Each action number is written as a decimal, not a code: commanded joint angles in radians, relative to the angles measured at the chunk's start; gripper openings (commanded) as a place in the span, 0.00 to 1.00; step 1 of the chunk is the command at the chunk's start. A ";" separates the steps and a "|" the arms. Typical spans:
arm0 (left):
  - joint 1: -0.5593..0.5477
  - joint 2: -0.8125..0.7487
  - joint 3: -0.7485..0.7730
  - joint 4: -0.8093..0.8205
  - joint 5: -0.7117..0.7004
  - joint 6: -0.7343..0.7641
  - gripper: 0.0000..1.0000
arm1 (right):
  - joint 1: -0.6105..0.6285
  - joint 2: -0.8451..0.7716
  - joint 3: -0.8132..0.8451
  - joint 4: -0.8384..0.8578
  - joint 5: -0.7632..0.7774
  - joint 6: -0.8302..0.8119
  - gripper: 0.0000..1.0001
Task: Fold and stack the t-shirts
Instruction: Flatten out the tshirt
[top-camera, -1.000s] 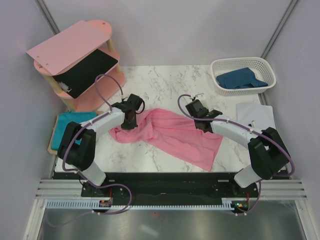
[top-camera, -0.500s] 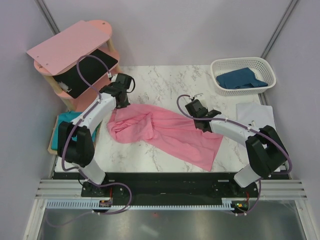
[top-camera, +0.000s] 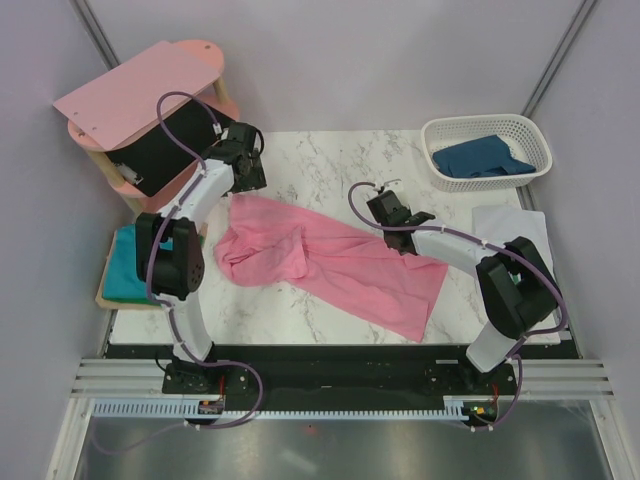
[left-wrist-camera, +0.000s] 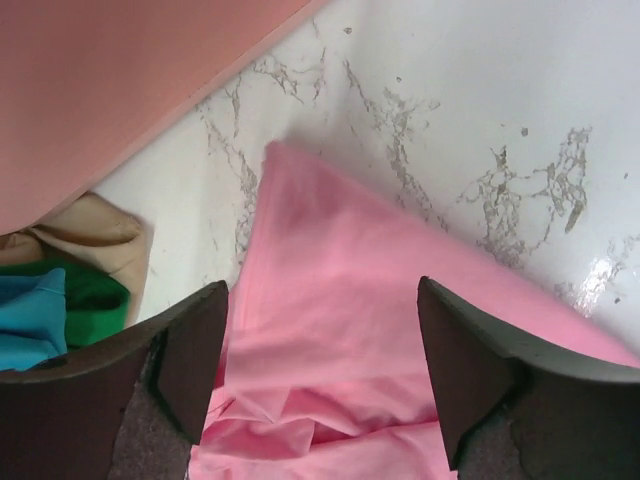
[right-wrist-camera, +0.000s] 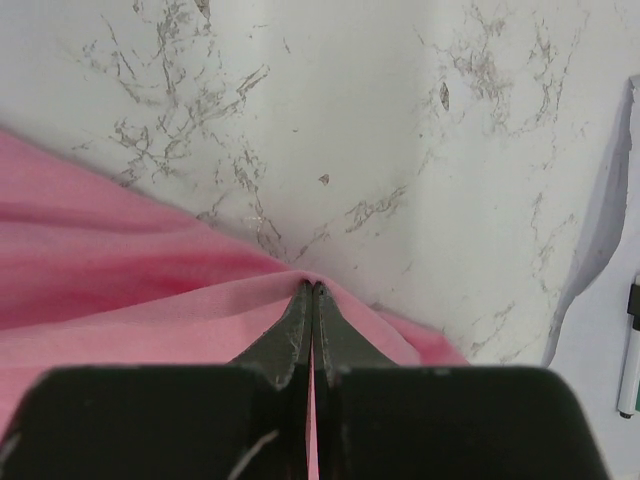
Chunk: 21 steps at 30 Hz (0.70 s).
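The pink t-shirt (top-camera: 330, 265) lies spread on the marble counter (top-camera: 320, 160), running from far left to near right, with its left part bunched into loose folds. The left gripper (left-wrist-camera: 320, 300) hovers over the shirt's far-left corner with its jaws wide apart and holding nothing; the pink shelf unit (top-camera: 140, 85), with a black panel (top-camera: 185, 135) on its lower level, stands close behind it. The right gripper (right-wrist-camera: 313, 288) has its jaws pressed together on a small raised pinch of the shirt's far edge. To its right lies a white sheet (top-camera: 510, 225) with a marker (right-wrist-camera: 628, 350). A teal t-shirt (top-camera: 125, 265) sits at the counter's left edge. A dark blue t-shirt (top-camera: 480, 158) rests in the white basket (top-camera: 480, 122) at far right.
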 joint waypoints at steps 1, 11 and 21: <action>-0.003 -0.174 -0.085 0.045 0.005 0.005 0.89 | -0.003 -0.010 0.010 0.031 0.022 -0.008 0.00; -0.002 -0.279 -0.420 0.134 0.051 -0.060 0.72 | -0.003 -0.020 -0.004 0.031 0.010 -0.004 0.00; 0.035 -0.133 -0.418 0.174 0.093 -0.094 0.70 | -0.005 -0.026 -0.020 0.030 0.002 -0.002 0.00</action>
